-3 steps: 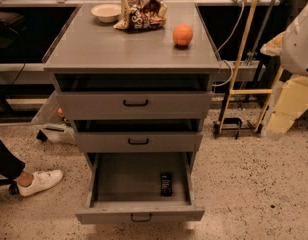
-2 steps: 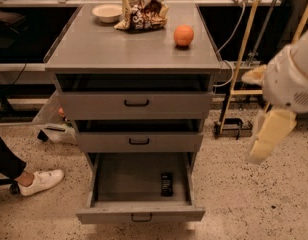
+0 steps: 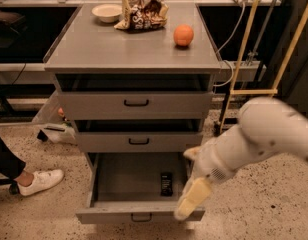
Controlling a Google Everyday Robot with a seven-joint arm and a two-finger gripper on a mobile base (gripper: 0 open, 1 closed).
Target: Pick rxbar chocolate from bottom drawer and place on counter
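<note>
At the front right corner of the bottom drawer (image 3: pixel 119 215), camera view, the gripper (image 3: pixel 193 199) now hangs at the end of the white arm (image 3: pixel 264 134); a second ago the arm stood well off to the right of the cabinet, clear of all drawers; it has since swung in and down. The gripper is open; it appears to carry nothing, since the bar lies apart from it.

The rxbar chocolate (image 3: pixel 166 183) lies flat on the drawer floor, right of centre and toward the front edge, just left of the gripper and not touching it; its position is unchanged. The bottom drawer stands pulled out as before; the two upper drawers (image 3: pixel 136 103) sit only slightly open.

The counter (image 3: pixel 129 49) carries an orange (image 3: pixel 183 35) near its right edge, a snack bag (image 3: pixel 141 14) and a bowl (image 3: pixel 107 12) along its back edge; none has shifted; the front half is the likely placing area.

Significance: the approach is under way and the grasp is not yet made; the next move calls for a shift left over the bar and a descent inside the right drawer wall; contact with that wall is the main risk.
</note>
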